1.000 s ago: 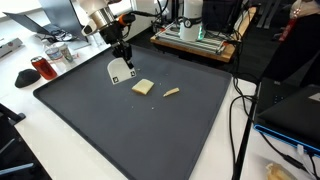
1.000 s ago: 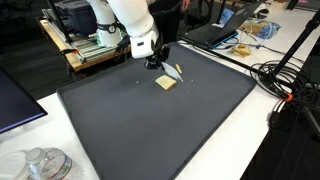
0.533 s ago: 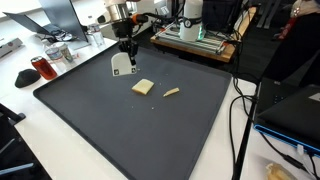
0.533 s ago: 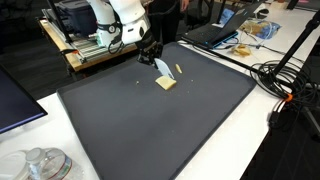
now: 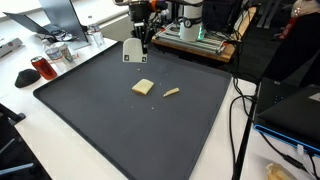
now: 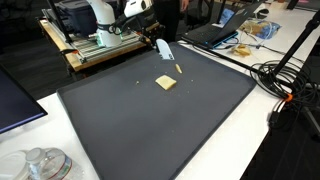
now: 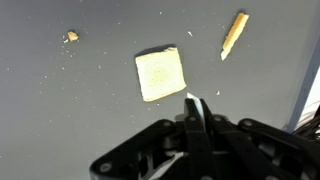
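White card clamped in gripper, apart from tan square; marks illegible.

Bright, even indoor light, soft shadows; the near fingers look blurred.

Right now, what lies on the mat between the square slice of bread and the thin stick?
Only bare mat with a few tiny specks lies between the bread and the stick; the wrist view shows it best.
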Robot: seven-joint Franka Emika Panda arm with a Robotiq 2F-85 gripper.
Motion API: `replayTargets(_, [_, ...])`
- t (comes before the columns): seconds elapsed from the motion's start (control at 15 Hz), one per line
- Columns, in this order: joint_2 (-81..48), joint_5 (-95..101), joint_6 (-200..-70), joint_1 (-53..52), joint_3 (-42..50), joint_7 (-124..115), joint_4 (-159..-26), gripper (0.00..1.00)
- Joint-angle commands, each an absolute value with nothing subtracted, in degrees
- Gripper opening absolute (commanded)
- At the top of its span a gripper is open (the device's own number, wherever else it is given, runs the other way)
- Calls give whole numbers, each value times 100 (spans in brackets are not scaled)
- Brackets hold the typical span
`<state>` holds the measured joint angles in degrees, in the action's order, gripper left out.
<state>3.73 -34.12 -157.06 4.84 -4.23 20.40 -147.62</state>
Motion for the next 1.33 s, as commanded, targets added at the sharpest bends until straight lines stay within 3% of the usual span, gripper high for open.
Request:
replayTargets(0.0, [1036,-2507,-15776,142,-380,850,-15239,1])
replayTargets(0.4, [1321,-1256,-14884,-245,-618,-223,-14827,1])
replayTargets(1.0, [190,13,-12251,-557,-962,-686,-12775,1])
replayTargets(1.27, [-463,111,-11833,-534,-839,-1270,-12084,1])
